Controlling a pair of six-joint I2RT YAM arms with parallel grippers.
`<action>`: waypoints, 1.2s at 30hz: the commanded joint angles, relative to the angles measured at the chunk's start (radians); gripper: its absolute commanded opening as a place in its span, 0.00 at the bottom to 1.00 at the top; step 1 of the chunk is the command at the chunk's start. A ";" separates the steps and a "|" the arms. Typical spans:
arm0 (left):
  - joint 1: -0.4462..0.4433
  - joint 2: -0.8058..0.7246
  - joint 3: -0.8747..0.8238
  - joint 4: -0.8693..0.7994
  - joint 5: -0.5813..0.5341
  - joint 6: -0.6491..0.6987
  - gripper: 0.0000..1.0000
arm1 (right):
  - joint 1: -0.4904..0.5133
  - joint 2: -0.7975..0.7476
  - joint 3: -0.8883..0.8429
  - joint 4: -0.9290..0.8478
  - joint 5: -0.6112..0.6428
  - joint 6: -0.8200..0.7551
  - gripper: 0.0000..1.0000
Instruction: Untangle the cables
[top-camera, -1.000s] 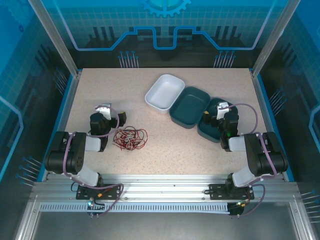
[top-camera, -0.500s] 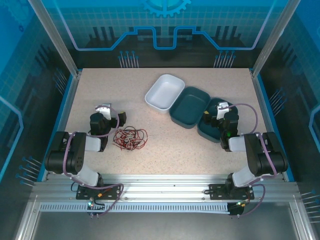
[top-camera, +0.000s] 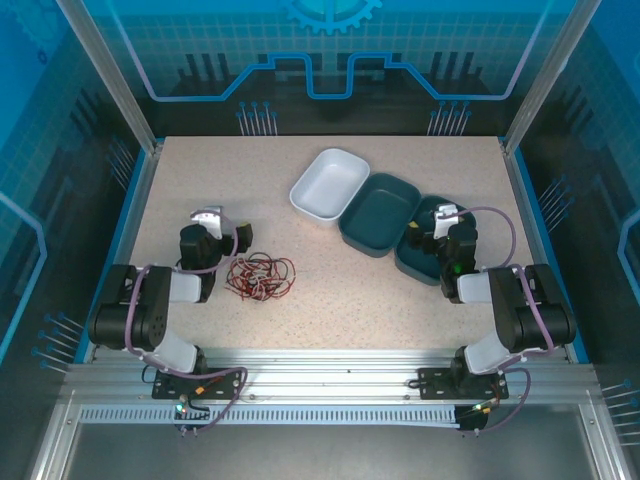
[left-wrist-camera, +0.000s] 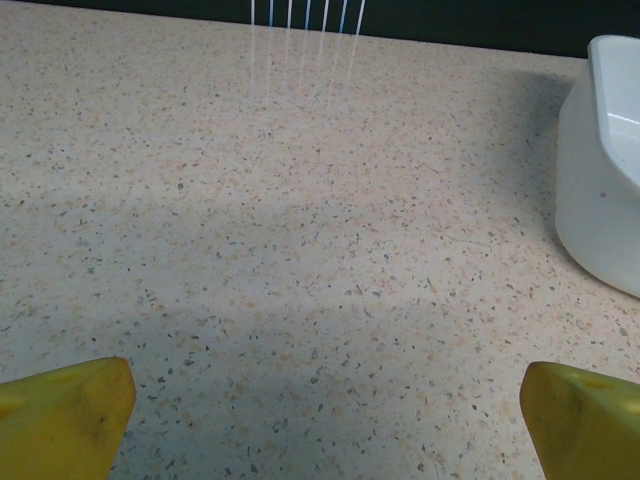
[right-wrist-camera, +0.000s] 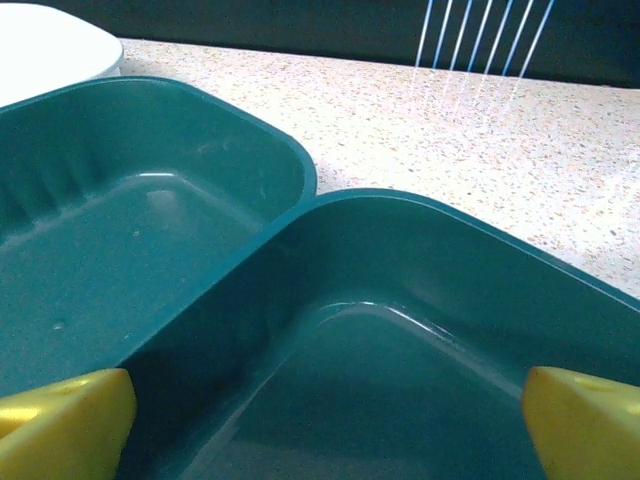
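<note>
The tangled cables (top-camera: 260, 276) are being borne by the table (top-camera: 350, 290) near the left gripper (left-wrist-camera: 325, 420), whose jaws are being held wide apart and empty, like those of the right gripper (right-wrist-camera: 325, 425) over the teal trays (right-wrist-camera: 420, 205)

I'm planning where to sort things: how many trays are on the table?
3: a white tray toward the back centre, a teal tray just right of it, and a second teal tray farther right. No others seem hidden.
</note>
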 joint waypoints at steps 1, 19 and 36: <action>0.006 -0.090 0.035 -0.086 -0.030 0.001 0.99 | 0.011 -0.064 0.007 -0.024 0.031 0.004 1.00; 0.002 -0.526 0.229 -0.859 -0.244 -0.462 0.99 | 0.189 -0.509 0.188 -0.778 0.365 0.222 1.00; -0.114 -0.483 0.163 -1.131 -0.154 -0.682 0.99 | 0.596 -0.411 0.535 -1.336 0.565 0.513 1.00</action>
